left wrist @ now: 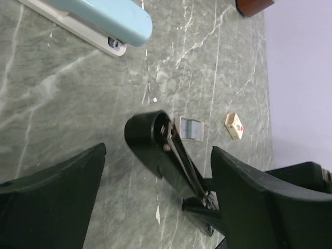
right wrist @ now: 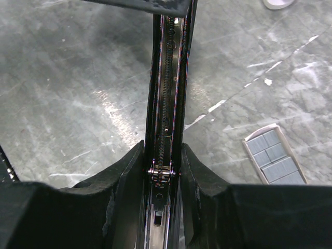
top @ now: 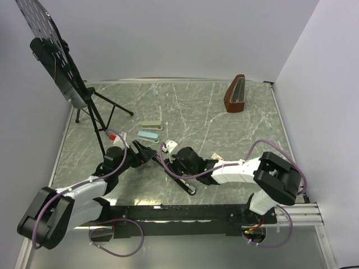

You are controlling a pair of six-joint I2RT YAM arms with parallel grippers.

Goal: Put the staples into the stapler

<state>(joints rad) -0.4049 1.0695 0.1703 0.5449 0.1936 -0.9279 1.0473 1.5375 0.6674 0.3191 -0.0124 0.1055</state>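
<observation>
A: Where's the stapler (right wrist: 165, 78)?
B: Held open over the surface (right wrist: 62, 78), rail upward, right claw (right wrist: 162, 148) pinching its sides. Left claw (left wrist: 158, 149) spread around one end (not touching). Staples (right wrist: 272, 158) sit in a tray (right wrist: 247, 144) just beside the stapler.

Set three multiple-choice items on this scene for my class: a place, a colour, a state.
1. The open tray of grey staple strips lies: A inside the slim black stapler; B on the marble table beside it; C in a gripper.
2. The plastic stapler at the left wrist view's top is: A red; B yellow; C light blue.
3. The black stapler is: A open; B shut; C upright.
Answers: B, it rests on bare marble; C, its shell is pale blue; A, its silvery rail shows.
</observation>
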